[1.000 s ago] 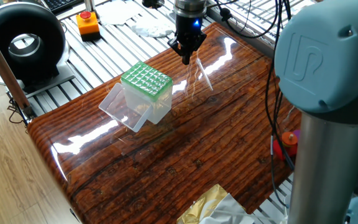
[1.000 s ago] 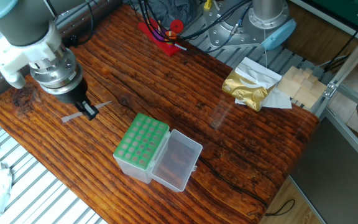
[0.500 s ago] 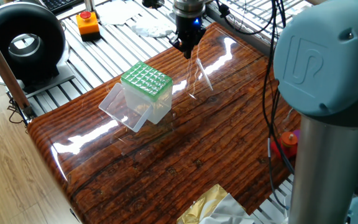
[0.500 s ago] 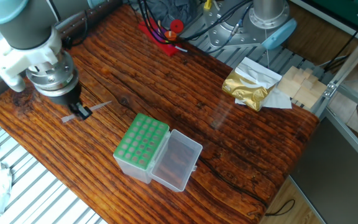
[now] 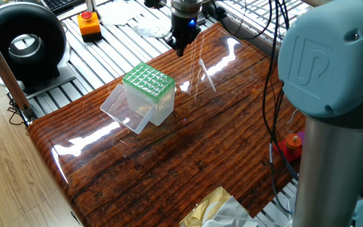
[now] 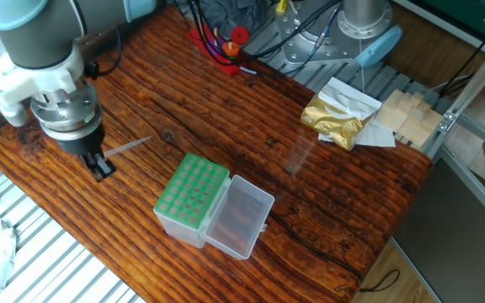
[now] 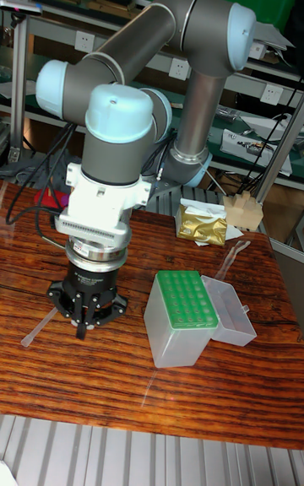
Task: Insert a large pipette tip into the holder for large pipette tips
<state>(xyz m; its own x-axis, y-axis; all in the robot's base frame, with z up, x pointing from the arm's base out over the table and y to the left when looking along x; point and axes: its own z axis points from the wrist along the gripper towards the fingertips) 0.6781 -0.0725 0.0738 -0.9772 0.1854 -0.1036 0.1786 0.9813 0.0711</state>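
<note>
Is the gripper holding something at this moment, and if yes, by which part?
Nothing is held. The gripper has nothing between its fingers, and the large pipette tip lies flat on the wooden table beside it, untouched.

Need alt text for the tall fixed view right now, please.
The gripper hangs just above the wooden table, fingers pointing down, left of the holder for large pipette tips, whose clear lid lies open. A large pipette tip lies flat behind it.

Gripper (image 5: 180, 49) fingertips shut, arm base (image 5: 333, 126) in view — right of centre
</note>
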